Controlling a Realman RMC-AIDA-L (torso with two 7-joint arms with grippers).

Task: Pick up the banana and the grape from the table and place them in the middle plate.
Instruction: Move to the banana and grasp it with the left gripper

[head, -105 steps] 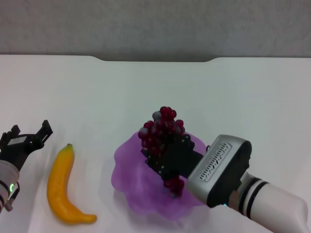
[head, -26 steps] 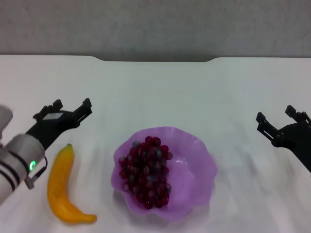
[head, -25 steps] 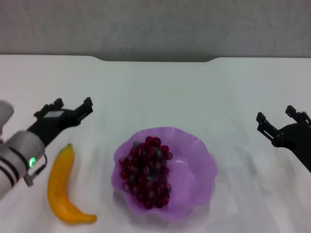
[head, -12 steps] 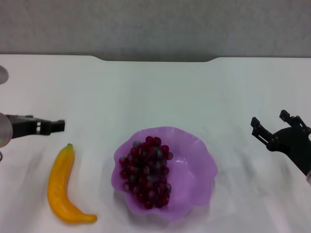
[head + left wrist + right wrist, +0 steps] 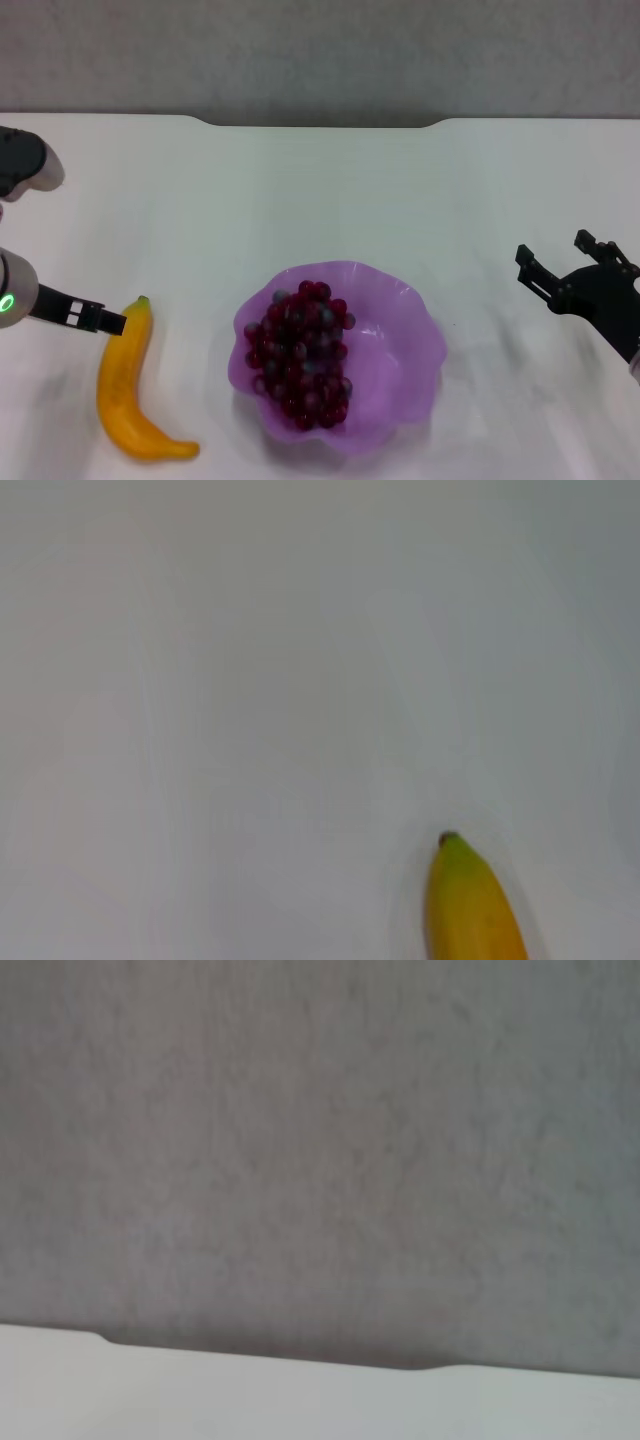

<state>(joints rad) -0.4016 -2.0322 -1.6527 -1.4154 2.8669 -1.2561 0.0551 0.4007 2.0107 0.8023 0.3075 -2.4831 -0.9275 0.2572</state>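
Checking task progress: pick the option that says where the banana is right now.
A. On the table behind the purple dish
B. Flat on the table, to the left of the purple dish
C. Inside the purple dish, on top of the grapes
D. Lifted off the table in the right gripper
B: the banana lies flat on the white table, left of the purple dish, which holds only the grapes; the left gripper is by its tip.
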